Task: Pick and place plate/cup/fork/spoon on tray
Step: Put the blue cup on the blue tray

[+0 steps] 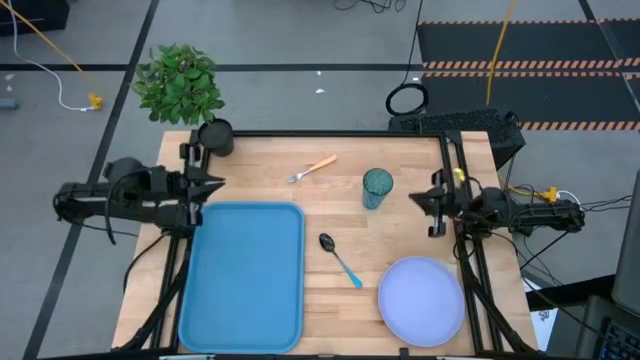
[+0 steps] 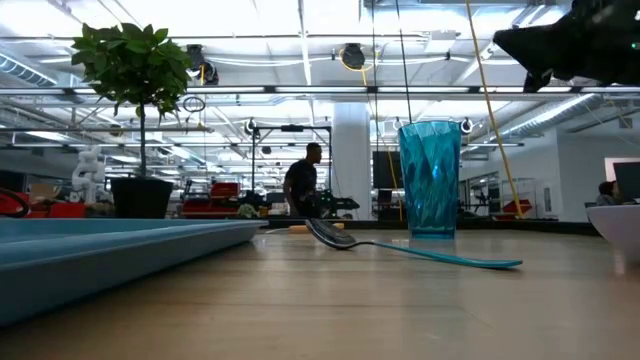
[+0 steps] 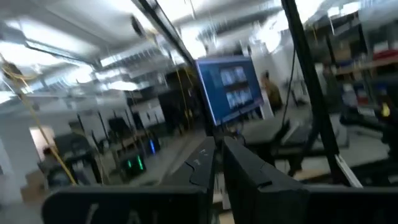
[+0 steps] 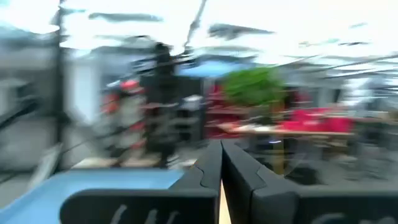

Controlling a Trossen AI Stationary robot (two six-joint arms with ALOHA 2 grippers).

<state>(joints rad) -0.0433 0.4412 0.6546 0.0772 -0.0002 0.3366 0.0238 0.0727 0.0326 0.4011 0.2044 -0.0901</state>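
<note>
Across the high view, our wooden table [image 1: 330,215] carries, left to right, the tray [image 1: 243,275] at lower left, the fork [image 1: 312,168] at upper centre, the spoon [image 1: 340,258], the cup [image 1: 377,187], and the plate [image 1: 421,300] at lower right. The low view shows a workshop hall with a person [image 2: 302,182] behind. Our left gripper [image 1: 213,187] hovers beside the tray's upper-left corner, fingers nearly together, empty. Our right gripper [image 1: 418,198], closed and empty, hangs right of the cup.

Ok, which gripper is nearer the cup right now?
Right. The right gripper is just beside the cup, toward the table's right edge; the left gripper is far across, beyond the fork.
</note>
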